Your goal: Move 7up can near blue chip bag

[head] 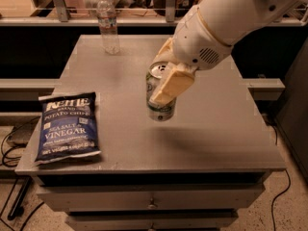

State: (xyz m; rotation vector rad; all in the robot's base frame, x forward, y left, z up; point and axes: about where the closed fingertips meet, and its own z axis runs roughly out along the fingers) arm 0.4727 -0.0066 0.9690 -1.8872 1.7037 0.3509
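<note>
Gripper (161,93) clamped round small white-and-green aluminium 7up can (161,112), held over middle of grey worktop (221,129). Flat dark-blue chip bag (67,127) lying at front-left corner, well apart from can. Clear plastic water bottle (109,25) upright back-left.

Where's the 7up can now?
In the camera view, the pincer holds the 7up can above the middle of the table, right of the blue chip bag.

- The blue chip bag (67,129), lying at the front left of the table (216,129), read "KETTLE", "POTATO CHIPS", "SEA SALT &" and "VINEGAR" in white.
- My gripper (166,81) gripped the 7up can (161,110) above the table's middle; I couldn't read the can's print.
- The water bottle (108,25) label was illegible to me.
</note>
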